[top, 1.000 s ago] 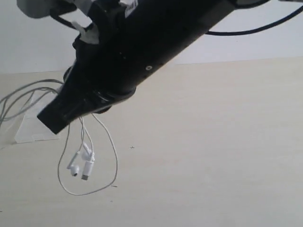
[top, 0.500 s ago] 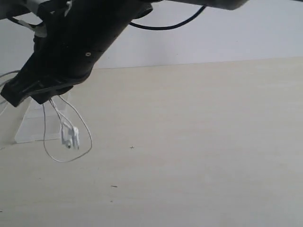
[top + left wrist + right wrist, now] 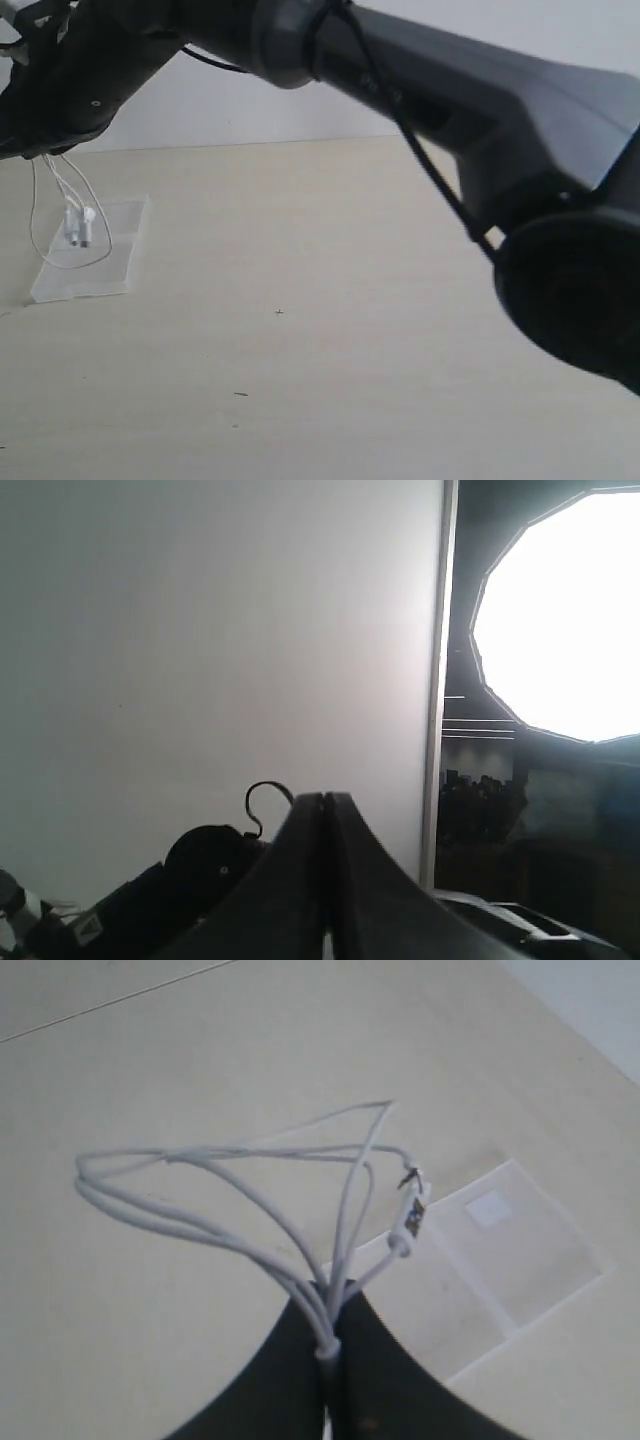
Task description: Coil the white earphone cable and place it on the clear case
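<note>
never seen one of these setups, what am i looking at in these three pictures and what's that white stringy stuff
This is a robot with two arms, each ending in a pincer. One picture is taken from off to the side; the big dark shape across it is the right arm reaching over to the far left. The other two come from cameras on the wrists. The right pincer is shut on the white earphone cable, gathered into loose loops. In the side view the cable's earbuds dangle over the clear case, a flat see-through rectangle lying on the pale table. The left pincer is shut, holds nothing and faces a wall.
</note>
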Tool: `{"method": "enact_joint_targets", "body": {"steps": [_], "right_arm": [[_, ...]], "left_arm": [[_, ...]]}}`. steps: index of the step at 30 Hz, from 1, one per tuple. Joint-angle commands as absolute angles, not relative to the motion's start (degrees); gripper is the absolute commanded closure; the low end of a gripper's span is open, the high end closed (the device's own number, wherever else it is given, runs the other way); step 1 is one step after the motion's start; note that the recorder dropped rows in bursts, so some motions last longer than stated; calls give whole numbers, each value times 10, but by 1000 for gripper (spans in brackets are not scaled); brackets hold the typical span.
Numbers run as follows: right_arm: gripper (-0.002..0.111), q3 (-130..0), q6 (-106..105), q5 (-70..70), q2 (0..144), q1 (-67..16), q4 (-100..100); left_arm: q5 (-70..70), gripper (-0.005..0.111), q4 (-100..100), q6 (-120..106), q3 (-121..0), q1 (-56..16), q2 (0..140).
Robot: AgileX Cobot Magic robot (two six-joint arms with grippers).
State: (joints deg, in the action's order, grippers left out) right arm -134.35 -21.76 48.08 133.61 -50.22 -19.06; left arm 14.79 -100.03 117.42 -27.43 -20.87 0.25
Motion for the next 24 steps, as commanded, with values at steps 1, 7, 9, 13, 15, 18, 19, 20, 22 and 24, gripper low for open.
{"method": "enact_joint_targets", "body": {"steps": [1, 7, 9, 13, 15, 18, 19, 20, 22, 24], "right_arm": [[108, -1401, -199, 419, 1391, -499, -170], [108, -1438, -172, 366, 1447, -486, -175], [108, -1439, -165, 341, 1459, -482, -185], [108, -1439, -163, 294, 1475, -480, -199], [108, -1439, -165, 264, 1487, -480, -208], [108, -1439, -165, 229, 1500, -480, -224], [108, -1439, -164, 213, 1506, -480, -238], [108, -1439, -164, 204, 1508, -480, -247], [108, -1439, -164, 175, 1517, -480, -265], [108, -1439, -164, 152, 1527, -480, -292]], "left_arm": [[134, 107, -999, 1171, -280, -211, 0], [134, 107, -999, 1171, -280, -211, 0], [135, 107, -999, 1171, -280, -211, 0], [145, 107, -999, 1171, -280, -211, 0], [161, 107, -999, 1171, -280, -211, 0], [167, 107, -999, 1171, -280, -211, 0], [167, 107, -999, 1171, -280, -211, 0], [167, 107, -999, 1171, -280, -211, 0], [167, 107, -999, 1171, -280, -211, 0], [167, 107, -999, 1171, -280, -211, 0]]}}
